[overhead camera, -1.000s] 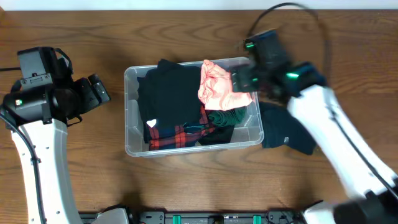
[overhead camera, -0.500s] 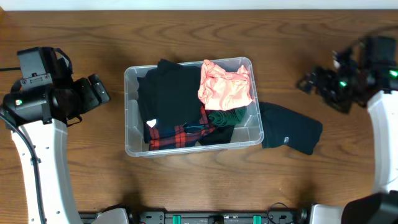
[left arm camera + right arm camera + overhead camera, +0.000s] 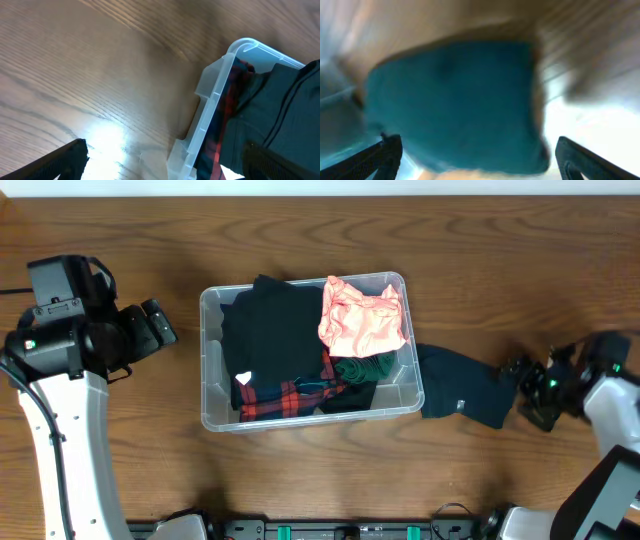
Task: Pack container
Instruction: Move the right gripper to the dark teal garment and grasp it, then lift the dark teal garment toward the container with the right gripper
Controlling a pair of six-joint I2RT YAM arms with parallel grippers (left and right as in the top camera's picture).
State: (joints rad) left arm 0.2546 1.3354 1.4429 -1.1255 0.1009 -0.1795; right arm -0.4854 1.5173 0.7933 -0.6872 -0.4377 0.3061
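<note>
overhead: right tool (image 3: 525,392) gapes empty beside the dark garment (image 3: 465,395); best pinch a thick fold, then clear the container (image 3: 204,360) rim.

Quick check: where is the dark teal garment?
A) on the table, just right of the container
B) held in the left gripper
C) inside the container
A: the teal garment lies on the table, outside the container, by its right wall.

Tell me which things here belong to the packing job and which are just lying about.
Job: container; pink garment, black garment, plaid garment and green garment inside it; dark teal garment on the table beside it.
Not part of it: wooden table.
</note>
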